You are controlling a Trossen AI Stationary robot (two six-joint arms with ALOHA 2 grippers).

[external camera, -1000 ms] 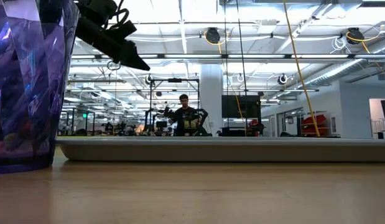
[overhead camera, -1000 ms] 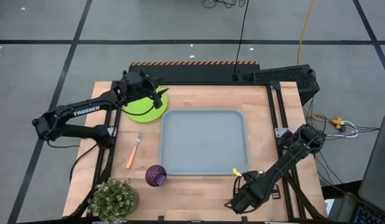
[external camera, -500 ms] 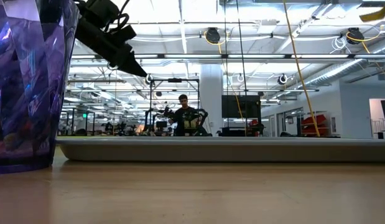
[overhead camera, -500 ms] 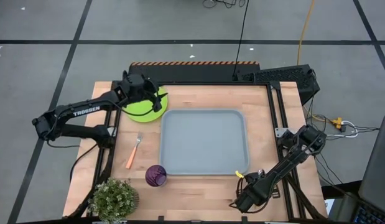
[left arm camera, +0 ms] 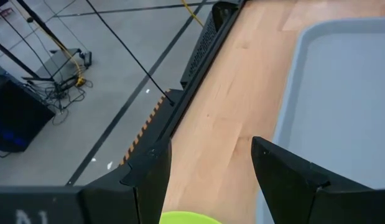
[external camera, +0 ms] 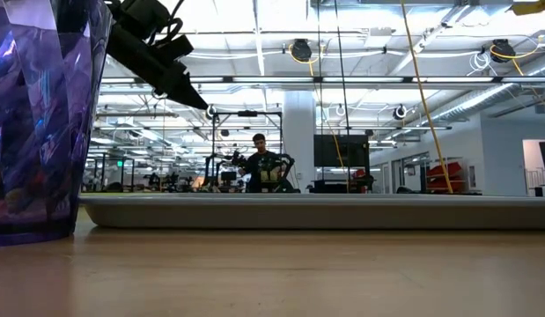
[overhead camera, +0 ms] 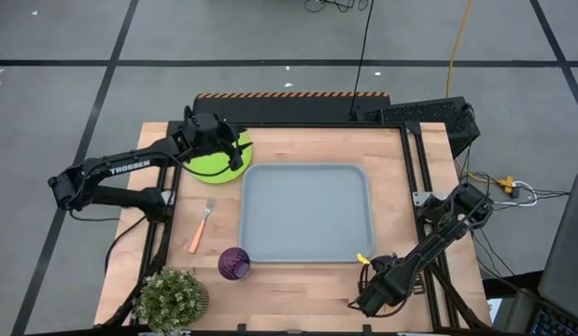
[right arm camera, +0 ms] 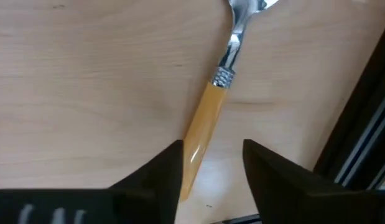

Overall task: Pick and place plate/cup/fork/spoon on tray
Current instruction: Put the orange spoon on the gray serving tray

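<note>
From above, my left gripper (overhead camera: 234,152) hovers over the plate (overhead camera: 214,159), just beyond the tray (overhead camera: 305,213)'s far-left corner. Left wrist shows its fingers spread; I'd drop lower and straddle the rim. Right wrist: right gripper (right arm camera: 212,163) spread around the spoon (right arm camera: 212,102)'s handle; I'd close squarely.

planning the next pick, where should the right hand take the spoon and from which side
Take the spoon on its orange handle, coming straight down from above. It lies flat on the wood beside the tray, so only a top-down pinch across the slim handle fits. The right hand is open with the handle's end between its fingers. The silver neck looks narrower, probably slipperier.
</note>
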